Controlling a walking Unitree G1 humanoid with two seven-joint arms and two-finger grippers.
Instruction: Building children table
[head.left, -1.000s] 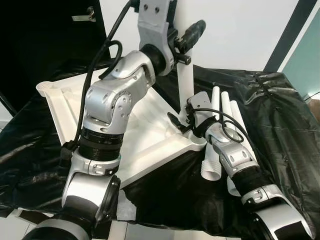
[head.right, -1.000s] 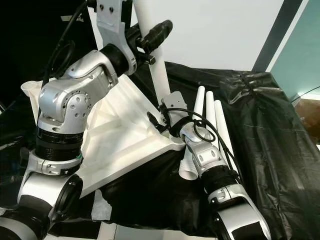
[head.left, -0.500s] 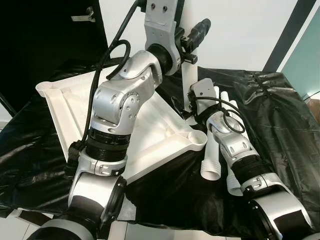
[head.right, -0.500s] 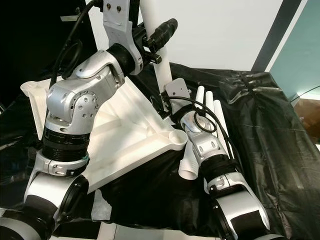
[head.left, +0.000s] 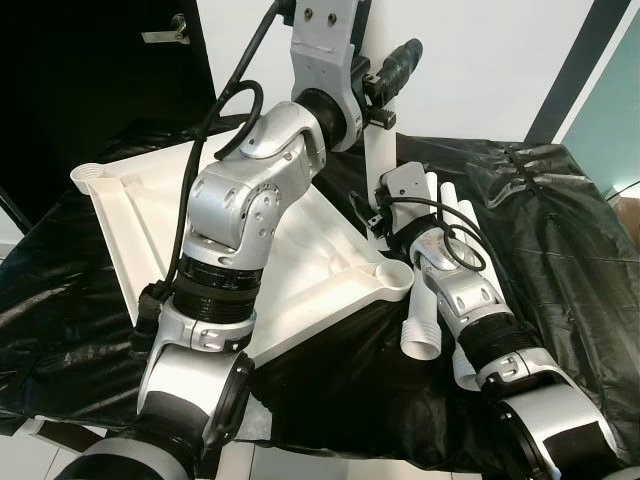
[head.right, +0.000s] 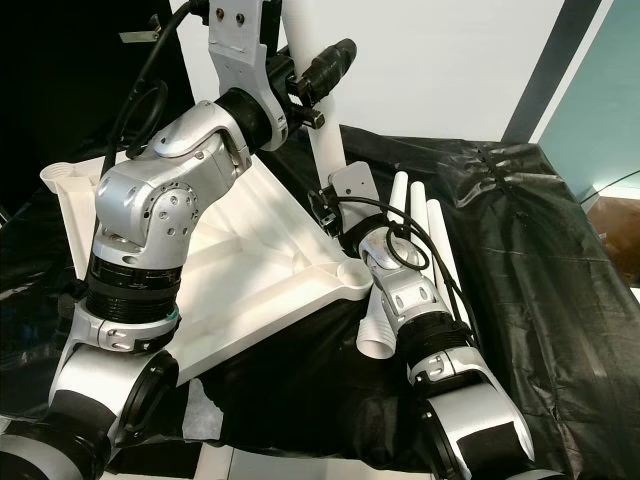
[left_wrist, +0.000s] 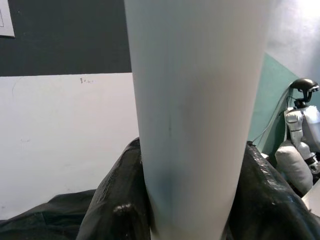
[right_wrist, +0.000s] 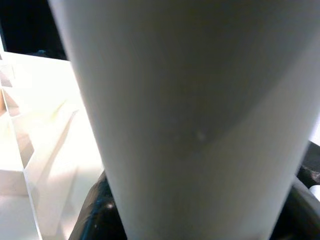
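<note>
The white table leg (head.left: 380, 165) stands upright, long axis vertical, clamped high by the left gripper (head.left: 385, 85) and low by the right gripper (head.left: 378, 215), its foot hovering just at 11 o'clock of the corner socket (head.left: 392, 278) of the upturned white tabletop (head.left: 140, 225). Spare legs (head.left: 432, 300) lie at 3 o'clock on the black sheet (head.left: 560, 260), clear of the path; the right gripper is nearer the socket.
</note>
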